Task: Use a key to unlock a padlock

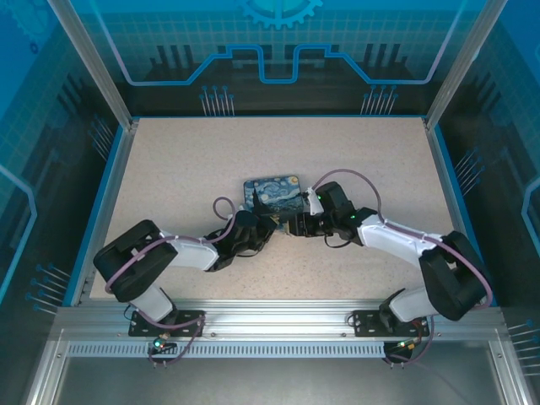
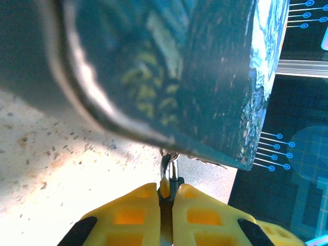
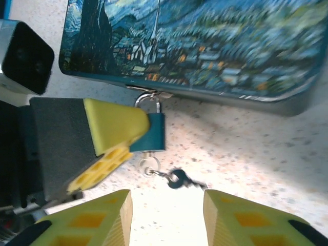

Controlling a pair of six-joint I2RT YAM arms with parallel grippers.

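Note:
The small teal padlock [image 3: 158, 132] hangs by its thin shackle from the front edge of the starry-night tin [image 3: 205, 46]. My left gripper [image 2: 167, 190] is shut on the padlock's body [image 2: 169, 185], and one yellow finger [image 3: 115, 123] covers the padlock's left side. The dark key [image 3: 180, 179], blurred, sits just below the padlock, linked to a small ring [image 3: 148, 166] under it. My right gripper [image 3: 166, 205] is open. Its fingertips stand either side of the key and just short of it, not touching. From above, both grippers [image 1: 283, 224] meet at the tin's [image 1: 272, 191] near edge.
The tin lies near the middle of the speckled tabletop [image 1: 169, 169], with bare table all around it. A blue rim [image 1: 101, 202] and aluminium posts bound the table. The left arm's black wrist block [image 3: 28, 56] is close to the tin's left corner.

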